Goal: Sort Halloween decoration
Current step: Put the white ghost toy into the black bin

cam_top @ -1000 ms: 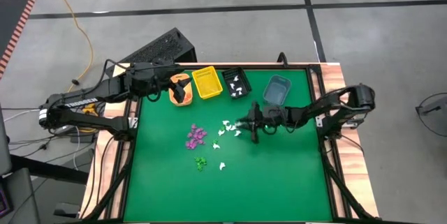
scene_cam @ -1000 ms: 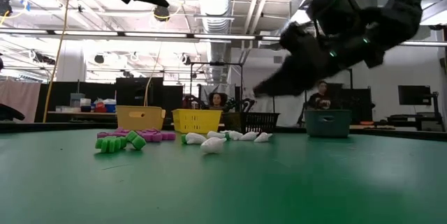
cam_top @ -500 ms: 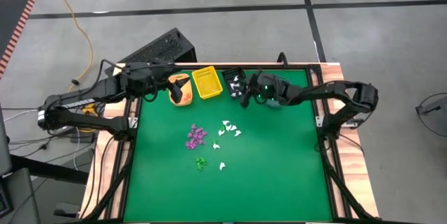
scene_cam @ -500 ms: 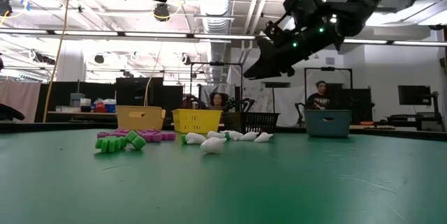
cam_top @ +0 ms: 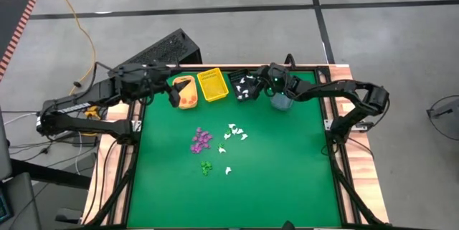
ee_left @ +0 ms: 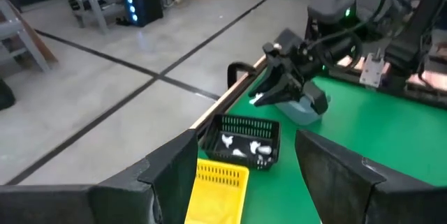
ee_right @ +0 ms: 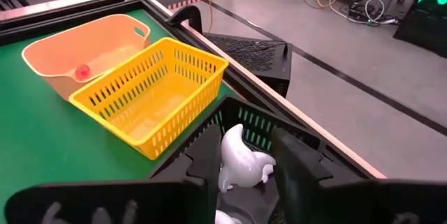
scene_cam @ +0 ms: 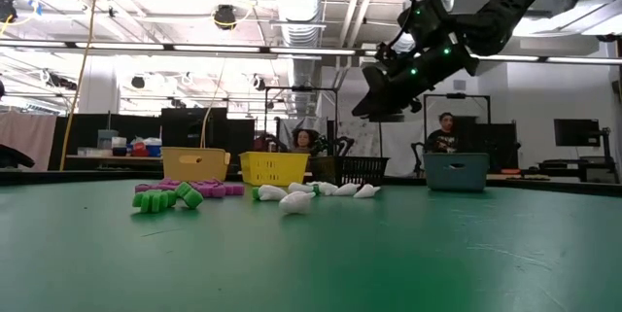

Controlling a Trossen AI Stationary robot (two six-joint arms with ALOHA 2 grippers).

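Note:
The Halloween decoration lies in small heaps mid-table: purple pieces [cam_top: 201, 139], white pieces [cam_top: 234, 132] and green pieces [cam_top: 206, 167]. More white ones lie in the black bin [cam_top: 244, 87] at the far edge. My right gripper [cam_top: 255, 87] hangs above that bin, fingers apart, with a white ghost piece [ee_right: 241, 162] between them. My left gripper [cam_top: 172, 94] hovers open beside the orange bin [cam_top: 186, 92], with nothing between its fingers [ee_left: 167, 175]. My right gripper has the white ghost piece between its two fingers [ee_right: 206, 155], over the black bin's right side. I cannot tell whether the fingers touch the piece or whether it is free of them.
Four bins stand in a row along the far edge: orange, yellow [cam_top: 213, 84], black, and grey-blue [cam_top: 283, 101], which is partly under my right arm. The orange bin holds one small red piece [ee_right: 82, 71]. Bare green mat [cam_top: 287, 173] lies at the near side and right.
My right gripper has gone from the white heap mid-table up and toward the far edge until it hangs over the black bin. My left gripper has drawn back a little toward the table's left, uncovering more of the orange bin.

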